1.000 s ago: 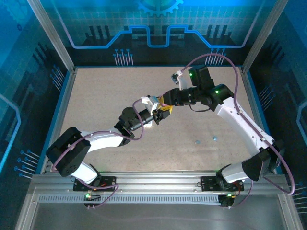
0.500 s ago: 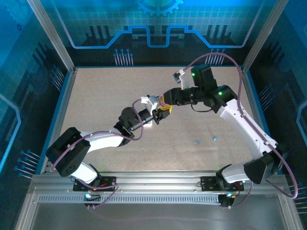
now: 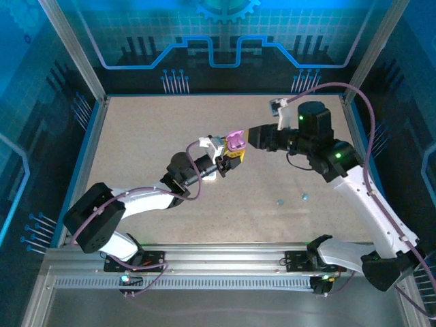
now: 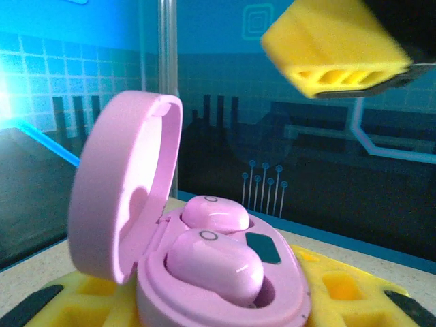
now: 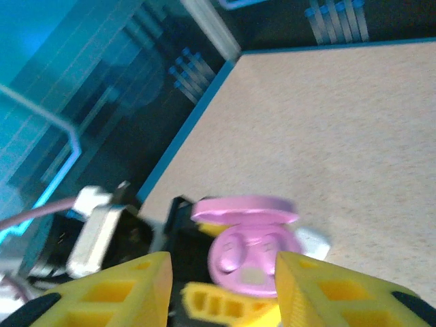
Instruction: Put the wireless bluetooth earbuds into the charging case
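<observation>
A pink charging case (image 3: 236, 142) stands above the table's middle, and my left gripper (image 3: 229, 157) is shut on its base. In the left wrist view its lid (image 4: 126, 184) is raised, and two pink earbuds (image 4: 214, 212) (image 4: 214, 267) sit in its wells between my yellow fingers (image 4: 351, 293). My right gripper (image 3: 253, 138) hangs just right of the case, open with nothing between its yellow fingers (image 5: 122, 293). The right wrist view looks down on the open case (image 5: 255, 262). One right finger (image 4: 334, 48) shows above the case. Two teal earbuds (image 3: 279, 201) (image 3: 304, 197) lie on the table.
A white object (image 3: 211, 175) lies on the table under my left gripper, and again beside the case (image 5: 315, 242). Blue walls with metal posts (image 3: 92, 75) fence the speckled table (image 3: 157, 129). Open tabletop stretches along the back and front.
My right arm has drawn back to the right, away from the case, and its jaws have widened. The pink case now shows uncovered. The left arm has held still.
</observation>
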`<control>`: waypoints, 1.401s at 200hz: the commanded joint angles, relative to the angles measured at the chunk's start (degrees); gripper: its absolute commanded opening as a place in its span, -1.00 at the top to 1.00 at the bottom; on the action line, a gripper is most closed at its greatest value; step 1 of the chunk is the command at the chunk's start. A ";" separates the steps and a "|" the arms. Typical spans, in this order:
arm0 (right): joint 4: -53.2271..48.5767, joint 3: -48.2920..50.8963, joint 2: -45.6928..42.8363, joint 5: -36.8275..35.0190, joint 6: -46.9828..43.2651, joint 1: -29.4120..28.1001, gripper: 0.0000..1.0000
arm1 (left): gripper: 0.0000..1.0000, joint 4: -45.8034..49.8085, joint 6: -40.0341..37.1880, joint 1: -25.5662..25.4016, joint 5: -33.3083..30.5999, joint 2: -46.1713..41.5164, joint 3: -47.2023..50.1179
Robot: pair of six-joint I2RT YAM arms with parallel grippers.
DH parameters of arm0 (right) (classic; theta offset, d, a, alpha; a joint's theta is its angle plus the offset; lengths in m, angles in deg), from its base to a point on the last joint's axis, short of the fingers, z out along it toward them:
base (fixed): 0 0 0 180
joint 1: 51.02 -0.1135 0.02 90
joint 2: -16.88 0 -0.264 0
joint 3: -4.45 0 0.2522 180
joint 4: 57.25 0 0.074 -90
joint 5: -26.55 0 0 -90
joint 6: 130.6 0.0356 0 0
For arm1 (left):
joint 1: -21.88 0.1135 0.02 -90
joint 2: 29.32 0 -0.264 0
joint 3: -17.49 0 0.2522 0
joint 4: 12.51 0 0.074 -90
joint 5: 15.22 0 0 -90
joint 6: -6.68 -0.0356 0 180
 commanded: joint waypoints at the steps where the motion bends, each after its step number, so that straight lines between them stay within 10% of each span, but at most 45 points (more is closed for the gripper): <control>1: 0.77 -0.74 1.56 -1.12 3.99 3.91 0.10 | 0.38 0.14 -0.65 -0.38 4.92 -2.17 0.40; 92: -10.02 -11.60 16.46 13.73 2.30 3.90 0.04 | 0.37 1.68 -0.32 -0.41 8.37 -2.77 -0.90; 280: -3.14 2.41 15.33 42.33 4.68 9.14 -0.07 | 0.35 -2.17 7.53 2.42 12.39 -3.00 -2.46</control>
